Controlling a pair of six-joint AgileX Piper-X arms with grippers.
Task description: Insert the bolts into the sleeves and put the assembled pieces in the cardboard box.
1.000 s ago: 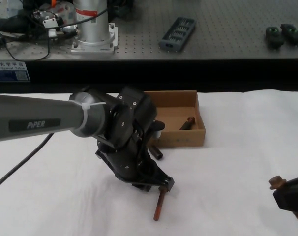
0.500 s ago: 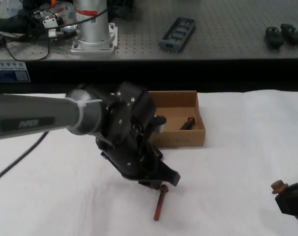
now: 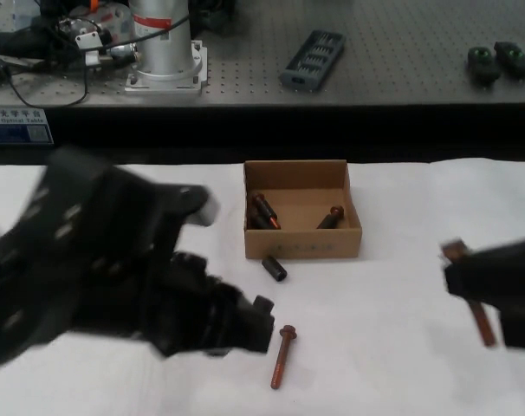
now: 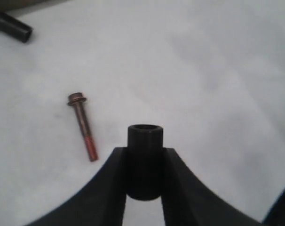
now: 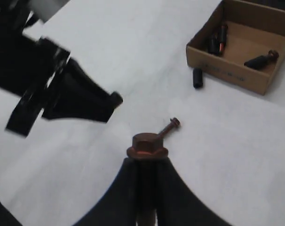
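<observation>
My left gripper (image 4: 145,155) is shut on a short black sleeve (image 4: 145,165), held upright above the white cloth; in the high view this gripper (image 3: 256,317) is at the lower left. A rusty bolt (image 3: 281,355) (image 4: 83,125) lies loose on the cloth just beside it. My right gripper (image 5: 146,165) is shut on another bolt (image 5: 147,149), head outward, and in the high view it (image 3: 470,282) is at the right edge. A loose black sleeve (image 3: 274,268) (image 5: 197,77) lies in front of the cardboard box (image 3: 340,244) (image 5: 227,75).
Inside the box lie assembled pieces, at its left (image 3: 262,211) and right (image 3: 330,217). A raised bench (image 3: 332,78) with equipment runs along the back. White cloth (image 3: 392,347) stretches between the two grippers.
The left arm has swung away to the left and toward the camera, uncovering the box and the loose sleeve. The right gripper has risen and moved inward with its bolt.
</observation>
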